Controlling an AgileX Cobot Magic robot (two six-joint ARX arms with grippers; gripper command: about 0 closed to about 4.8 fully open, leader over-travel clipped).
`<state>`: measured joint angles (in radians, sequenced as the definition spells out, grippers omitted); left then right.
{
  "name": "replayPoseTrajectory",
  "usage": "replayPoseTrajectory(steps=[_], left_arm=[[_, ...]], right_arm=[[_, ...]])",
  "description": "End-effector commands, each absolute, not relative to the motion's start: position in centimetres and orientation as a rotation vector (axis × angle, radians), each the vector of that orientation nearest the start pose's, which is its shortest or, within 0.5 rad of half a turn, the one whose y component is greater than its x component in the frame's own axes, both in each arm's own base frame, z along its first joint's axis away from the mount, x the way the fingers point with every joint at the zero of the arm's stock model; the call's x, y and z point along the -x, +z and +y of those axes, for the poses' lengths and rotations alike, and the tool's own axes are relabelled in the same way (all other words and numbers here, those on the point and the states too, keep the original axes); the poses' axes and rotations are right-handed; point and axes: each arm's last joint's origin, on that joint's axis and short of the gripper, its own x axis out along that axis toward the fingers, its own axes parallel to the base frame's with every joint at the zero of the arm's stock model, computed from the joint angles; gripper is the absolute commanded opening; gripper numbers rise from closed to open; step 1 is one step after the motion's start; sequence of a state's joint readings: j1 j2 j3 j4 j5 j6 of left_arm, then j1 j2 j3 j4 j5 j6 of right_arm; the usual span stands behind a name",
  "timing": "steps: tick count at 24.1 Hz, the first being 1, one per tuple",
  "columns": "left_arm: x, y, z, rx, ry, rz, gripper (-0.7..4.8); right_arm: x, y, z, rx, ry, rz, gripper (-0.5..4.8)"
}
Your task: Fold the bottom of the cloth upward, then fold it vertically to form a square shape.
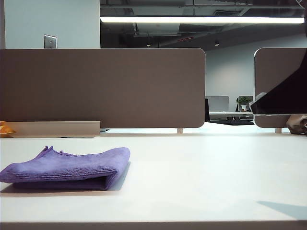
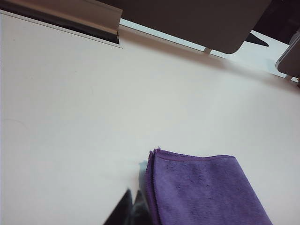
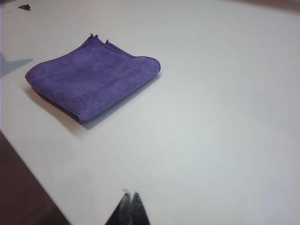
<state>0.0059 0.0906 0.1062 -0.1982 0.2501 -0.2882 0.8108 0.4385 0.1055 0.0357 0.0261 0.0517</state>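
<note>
The table (image 1: 201,172) fills most of each wrist view, a pale bare surface that gives you an uncluttered working plane. Take the cloth (image 1: 67,167) as your landmark: it lies flat on the table toward its left front part, already doubled into a compact, roughly square pad with stacked layers showing along its edges (image 3: 93,77). That shape suggests both folds are done, which would explain why nothing presses or pins it. Behind the cloth a long grey divider (image 1: 100,86) closes off the desk.

Your left gripper (image 2: 133,206) hangs well above the table, jaws brought together and holding nothing; it appears to be clear of the fabric. Your right gripper (image 3: 130,208) stands well apart from the cloth, over bare table, jaws likewise pressed together and empty, consistent with an arm parked out of the way.
</note>
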Motion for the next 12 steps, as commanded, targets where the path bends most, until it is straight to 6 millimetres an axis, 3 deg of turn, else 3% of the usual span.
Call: replayPoseTrajectory(steps=[1,12], left_arm=[[-9.6,17.6,-0.7,0.307,-0.215,0.201,-0.05],[-9.5,17.6,-0.6,0.306,-0.214,0.198,-0.05]], right_arm=[[-8.7,16.6,9.0,0.071,0.774,0.281,-0.01],[-8.8,17.8,7.4,0.004,0.716,0.165,-0.01]])
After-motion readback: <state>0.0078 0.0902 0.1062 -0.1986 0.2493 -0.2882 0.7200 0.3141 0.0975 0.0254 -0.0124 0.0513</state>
